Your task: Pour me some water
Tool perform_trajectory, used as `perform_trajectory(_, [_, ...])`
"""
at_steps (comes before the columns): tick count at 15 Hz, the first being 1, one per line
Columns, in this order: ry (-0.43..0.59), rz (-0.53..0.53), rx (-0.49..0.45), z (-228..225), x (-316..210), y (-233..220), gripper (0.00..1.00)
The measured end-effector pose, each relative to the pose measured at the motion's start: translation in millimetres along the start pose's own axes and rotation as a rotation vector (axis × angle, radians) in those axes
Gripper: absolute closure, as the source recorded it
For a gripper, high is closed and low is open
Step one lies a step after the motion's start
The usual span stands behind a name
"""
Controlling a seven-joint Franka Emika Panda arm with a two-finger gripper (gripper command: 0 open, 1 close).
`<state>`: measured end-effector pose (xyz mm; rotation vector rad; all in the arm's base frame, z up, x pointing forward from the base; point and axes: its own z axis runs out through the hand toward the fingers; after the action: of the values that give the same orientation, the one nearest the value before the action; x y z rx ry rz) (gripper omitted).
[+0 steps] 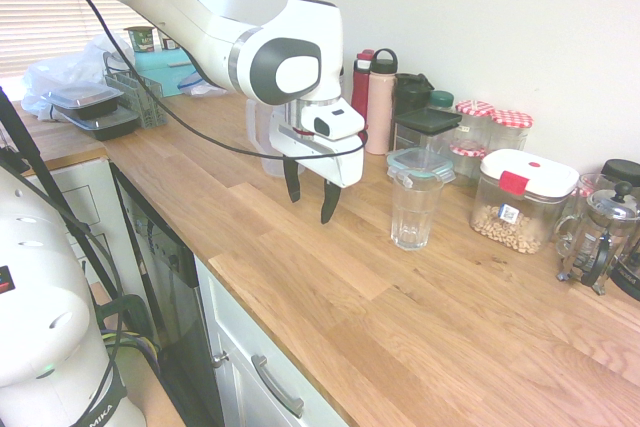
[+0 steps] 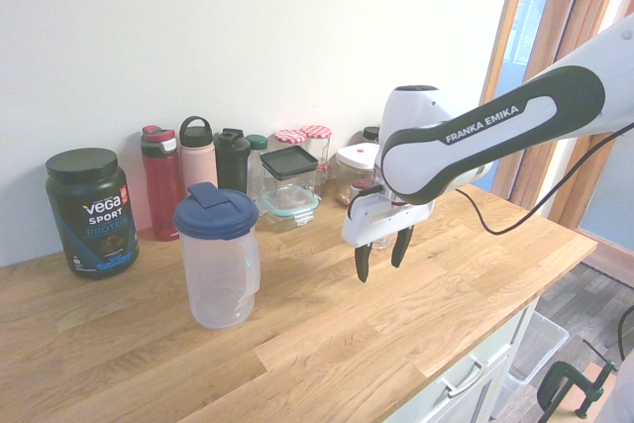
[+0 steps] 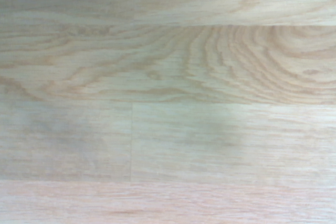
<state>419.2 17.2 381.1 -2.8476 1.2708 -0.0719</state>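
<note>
End effector: two dark, tapered fingers on a white mount (image 1: 311, 202), pointing down above the bench of pale wooden strips (image 1: 300, 277); fingers spread wide, nothing between them.

Pitcher: translucent plastic, blue lid, side handle (image 2: 220, 260); upright on the bench, apart from the end effector. In the first exterior view it stands behind the end effector, largely hidden by it, lid out of sight; the second exterior view shows it whole. Fill level hard to make out.

Glass: clear, straight-sided tumbler (image 1: 412, 215); upright on the bench, on the far side of the end effector from the pitcher. Its rim is hard to separate from the box behind; in the second exterior view it is mostly hidden behind the end effector.

Beyond the end effector, toward the wall: red bottle (image 2: 162, 185), partly covered in the first exterior view; pink bottle with black loop cap (image 2: 198, 160); clear food box with teal-edged lid (image 2: 289, 207); clear canister of beige pieces, white lid with red tab (image 1: 519, 207).

Past the glass: glass-and-metal French press (image 1: 598, 237), beside a dark-lidded jar (image 1: 625, 247) cut off by the frame.

Wrist view: wood grain only, soft in focus.
</note>
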Motion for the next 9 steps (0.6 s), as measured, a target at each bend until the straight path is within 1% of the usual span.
perform_trajectory(6, [0.014, 0.001, 0.005, -5.8, -5.5, -0.8, 0.0])
perform_trajectory(7, [0.024, -0.006, 0.009, -11.5, -16.2, -1.5, 0.0])
perform_trajectory(9, [0.058, -0.039, 0.024, -28.5, -56.4, -4.2, 0.0])
